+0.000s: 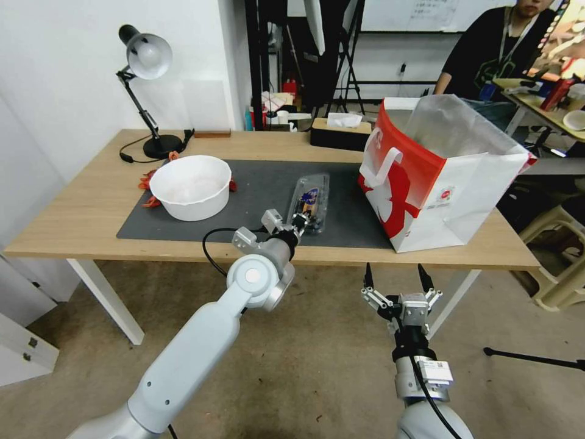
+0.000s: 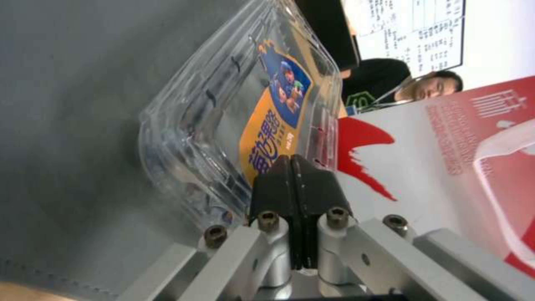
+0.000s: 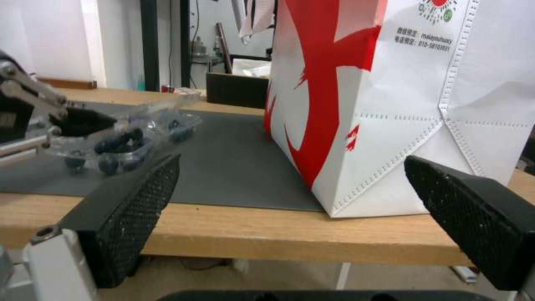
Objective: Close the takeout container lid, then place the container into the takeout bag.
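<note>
Holding dark berries, clear labelled container (image 1: 309,202), lid down

On the table (image 1: 79,225): a mat (image 1: 256,183) across the middle, with the bowl (image 1: 191,186) at its left end, the container (image 1: 308,202) right of the bowl near the mat's front edge, and the bag (image 1: 439,177) upright at the right, over the mat's right end. Behind the bowl, the lamp (image 1: 146,91) at the back left; behind the container, a tissue box (image 1: 340,131) at the back edge. At the container's near end, the left gripper (image 1: 297,228); below the table's front edge, before the bag, the right gripper (image 1: 396,283).
</note>
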Motion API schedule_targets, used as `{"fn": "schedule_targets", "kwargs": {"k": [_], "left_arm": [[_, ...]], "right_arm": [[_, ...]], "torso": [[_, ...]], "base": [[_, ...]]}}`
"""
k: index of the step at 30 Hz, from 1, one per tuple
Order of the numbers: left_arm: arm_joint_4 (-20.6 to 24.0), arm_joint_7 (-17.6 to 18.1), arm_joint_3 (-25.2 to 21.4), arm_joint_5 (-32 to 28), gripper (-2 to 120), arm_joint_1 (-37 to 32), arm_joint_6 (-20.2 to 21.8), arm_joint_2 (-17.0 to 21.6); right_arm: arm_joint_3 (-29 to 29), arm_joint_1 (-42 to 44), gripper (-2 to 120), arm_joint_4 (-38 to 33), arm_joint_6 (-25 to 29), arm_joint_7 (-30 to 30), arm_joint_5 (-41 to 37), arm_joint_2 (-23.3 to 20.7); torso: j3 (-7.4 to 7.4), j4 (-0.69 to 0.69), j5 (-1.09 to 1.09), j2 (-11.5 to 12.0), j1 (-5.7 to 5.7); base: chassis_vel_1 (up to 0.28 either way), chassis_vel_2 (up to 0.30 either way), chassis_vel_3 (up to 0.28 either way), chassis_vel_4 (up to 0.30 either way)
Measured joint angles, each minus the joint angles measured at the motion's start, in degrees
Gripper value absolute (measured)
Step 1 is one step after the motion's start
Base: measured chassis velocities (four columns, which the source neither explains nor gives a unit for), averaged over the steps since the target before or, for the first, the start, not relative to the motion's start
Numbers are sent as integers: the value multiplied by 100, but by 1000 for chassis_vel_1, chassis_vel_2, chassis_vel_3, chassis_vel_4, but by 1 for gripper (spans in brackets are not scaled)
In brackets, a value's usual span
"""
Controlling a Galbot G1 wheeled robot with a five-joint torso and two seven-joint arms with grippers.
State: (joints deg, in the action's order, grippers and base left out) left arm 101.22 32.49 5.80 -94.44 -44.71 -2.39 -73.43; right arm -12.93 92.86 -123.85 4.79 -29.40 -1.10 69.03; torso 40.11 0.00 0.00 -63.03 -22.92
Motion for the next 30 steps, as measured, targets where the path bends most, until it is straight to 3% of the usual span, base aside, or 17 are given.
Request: {"fn": "schedule_targets", "kwargs": {"k": [8,12,15,16,23,30], "left_arm": [[-72,46,115,188,0,57,58,21],[-98,34,193,260,0,115,58,19],[-108,19,216,322,0,131,54,28],[-108,19,216,322,0,131,54,28],[-116,9,230,392,0,148,38,39],[-123,7,230,402,0,152,35,41]], "right_arm": [[2,-245,100,-163,-355,4,-656,-134],[-18,-510,100,-321,-760,-6,-1528,-291],[0,-930,100,-374,-1171,-63,-2644,-481],[0,-930,100,-374,-1171,-63,-2644,-481],[170,-2146,100,-133,-1644,-273,-4827,-748],[392,-3086,100,324,-1815,-511,-5843,-740]], "torso": [[0,1,1,0,0],[0,-1,0,0,0],[0,0,0,0,0],[0,0,0,0,0],[1,0,0,1,0],[1,0,-1,0,0]], "base": [[0,0,0,0],[0,0,0,0],[0,0,0,0],[0,0,0,0],[0,0,0,0],[0,0,0,0]]}}
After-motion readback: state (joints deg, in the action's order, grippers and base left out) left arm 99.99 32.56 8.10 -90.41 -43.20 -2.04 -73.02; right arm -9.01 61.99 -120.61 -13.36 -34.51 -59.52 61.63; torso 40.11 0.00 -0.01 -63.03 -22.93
